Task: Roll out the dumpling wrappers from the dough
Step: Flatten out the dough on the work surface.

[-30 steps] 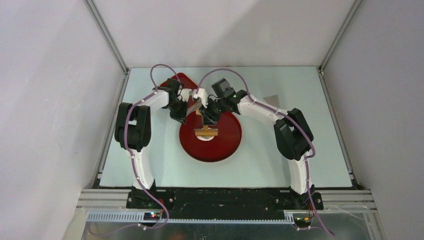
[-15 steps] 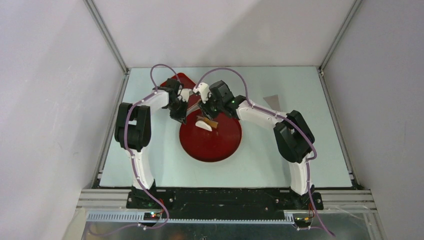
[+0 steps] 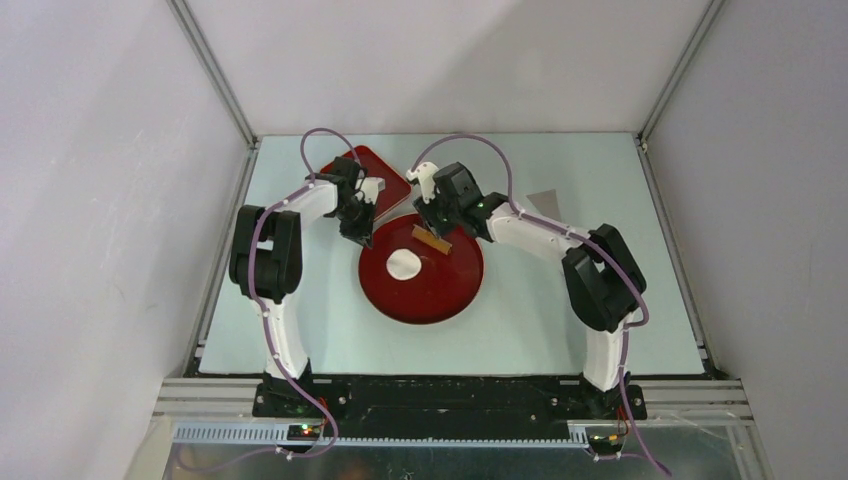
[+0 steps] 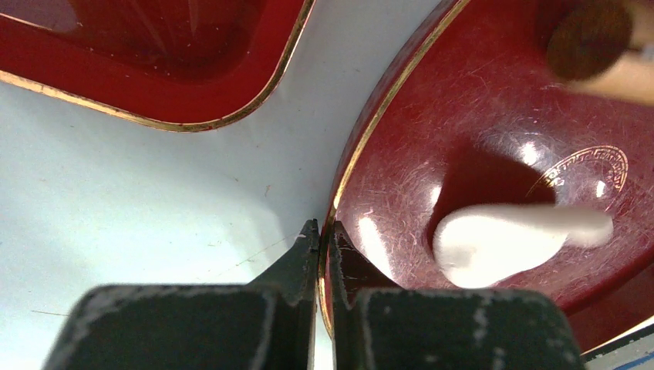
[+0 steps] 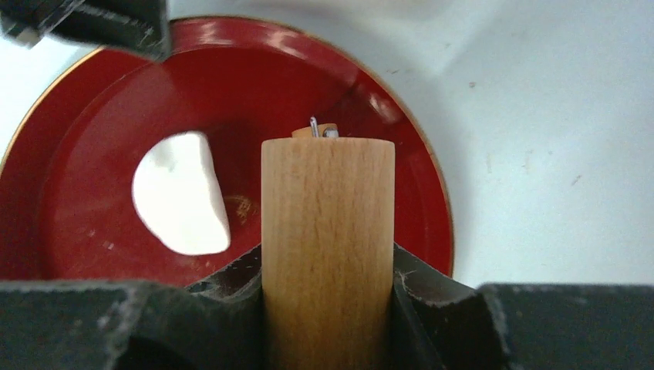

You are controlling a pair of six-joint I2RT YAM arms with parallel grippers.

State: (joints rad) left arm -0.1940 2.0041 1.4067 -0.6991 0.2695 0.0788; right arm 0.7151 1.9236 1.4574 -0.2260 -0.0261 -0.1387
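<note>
Wood first: a pale, fine-grained rolling pin, round in section, clamped by its butt in the right end effector, jaws tight against both sides. Aimed out over the dish and apart from the dough, toward the upper right of it in the overhead frame. Probably poised between passes, gripped at the end for pressing and rolling; touching the plate or raised above it, impossible to say.

Pressed together on the gold-lined rim of the round plate: the left end effector, at the plate's left edge, apparently pinning it against skidding on the tabletop under the pin.

Left of centre on that plate, the dumpling wrapper: white, matte, soft-looking, flattened yet lopsided in the wrist views, one side straighter than the other. Likely in need of more rolling before passing for a thin, neat round.

Glossy dark-red lacquer on the plate, finely scratched, with a gilt emblem near the middle. Beyond it, upper left of centre in the overhead frame, a second red tray, rounded-square, gold-trimmed. Underneath everything, pale smooth tabletop.
</note>
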